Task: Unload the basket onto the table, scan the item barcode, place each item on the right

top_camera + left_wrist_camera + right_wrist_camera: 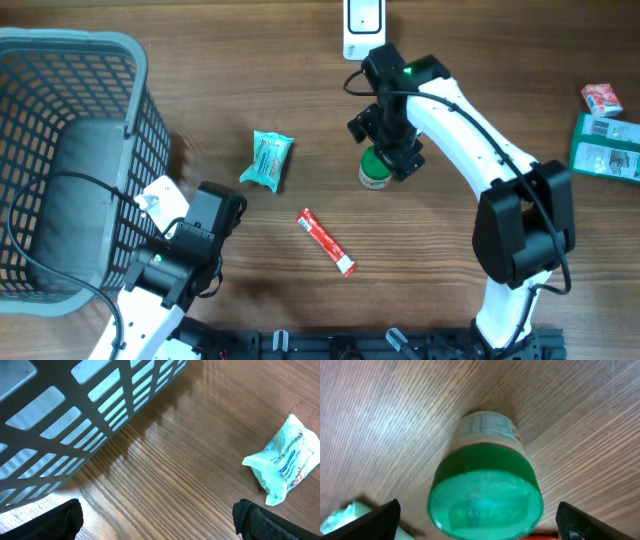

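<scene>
A small jar with a green lid [373, 172] stands upright on the wooden table, a little in front of the white scanner [362, 28] at the far edge. My right gripper [392, 142] hovers over the jar. In the right wrist view the jar [485, 495] sits between the spread fingers of the right gripper [477, 519], with a gap on each side; the gripper is open and touches nothing. My left gripper [222, 205] is open over bare wood near the basket. In the left wrist view, the left gripper [160, 517] has nothing between its fingers.
A grey plastic basket [130, 60] fills the left side, its wall [75, 420] close to my left fingers. A teal packet [268, 160] [285, 460] and a red stick pack [326, 241] lie mid-table. A green-white box [607, 145] and a small red pack [601, 98] lie far right.
</scene>
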`<act>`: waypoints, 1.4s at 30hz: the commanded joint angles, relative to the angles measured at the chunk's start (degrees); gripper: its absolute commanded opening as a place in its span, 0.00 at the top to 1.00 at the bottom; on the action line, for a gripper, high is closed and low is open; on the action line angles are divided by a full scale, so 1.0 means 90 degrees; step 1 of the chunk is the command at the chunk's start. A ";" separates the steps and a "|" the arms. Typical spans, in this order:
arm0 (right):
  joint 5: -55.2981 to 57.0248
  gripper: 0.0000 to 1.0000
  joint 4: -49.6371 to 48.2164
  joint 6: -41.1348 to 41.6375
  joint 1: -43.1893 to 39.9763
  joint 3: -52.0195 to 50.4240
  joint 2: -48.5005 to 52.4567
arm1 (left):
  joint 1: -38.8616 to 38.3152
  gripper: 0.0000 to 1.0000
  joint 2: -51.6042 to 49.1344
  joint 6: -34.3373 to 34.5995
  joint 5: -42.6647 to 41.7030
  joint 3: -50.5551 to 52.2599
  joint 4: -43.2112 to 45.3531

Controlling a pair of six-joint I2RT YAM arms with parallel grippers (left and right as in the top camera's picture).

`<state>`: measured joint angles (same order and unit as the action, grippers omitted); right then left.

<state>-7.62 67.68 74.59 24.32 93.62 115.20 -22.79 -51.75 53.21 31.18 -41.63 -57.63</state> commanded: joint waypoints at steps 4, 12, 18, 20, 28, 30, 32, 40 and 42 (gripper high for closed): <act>0.0301 0.00 -0.0532 0.0877 0.0002 -0.0512 -0.0024 | 0.0027 0.00 0.0039 -0.0053 0.0017 0.0019 0.0000; 0.0367 0.00 -0.0933 0.0901 -0.0005 -0.0668 0.0039 | 0.0027 0.00 0.0039 -0.0053 0.0017 0.0019 0.0000; 0.0049 0.02 -0.0920 0.0877 -0.0005 -0.0668 0.0593 | 0.0027 0.00 0.0039 -0.0053 0.0017 0.0019 0.0000; -0.0012 0.05 -0.0865 0.0874 -0.0002 -0.0668 0.0724 | 0.0027 0.00 0.0039 -0.0053 0.0017 0.0019 0.0000; -0.0260 0.31 -0.0855 0.0505 -0.0022 -0.0665 0.0789 | 0.0027 0.00 0.0039 -0.0053 0.0017 0.0019 0.0000; -0.0782 0.33 -0.0906 -0.0158 -0.0075 -0.0661 0.0789 | 0.0027 0.00 0.0039 -0.0053 0.0017 0.0019 0.0000; -0.1229 0.35 -0.0950 -0.0940 -0.0172 -0.0634 0.0784 | 0.0027 0.00 0.0039 -0.0053 0.0017 0.0019 0.0000; -0.2550 0.36 0.0070 -0.4379 -0.0818 -0.0607 0.0651 | 0.0027 0.00 0.0039 -0.0053 0.0017 0.0019 0.0000; -0.2645 0.36 0.0505 -0.4862 -0.0923 -0.0607 0.0542 | 0.0027 0.00 0.0039 -0.0053 0.0017 0.0019 0.0000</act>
<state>-27.24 69.06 42.09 17.08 88.09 121.62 -22.79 -51.75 53.21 31.18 -41.63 -57.60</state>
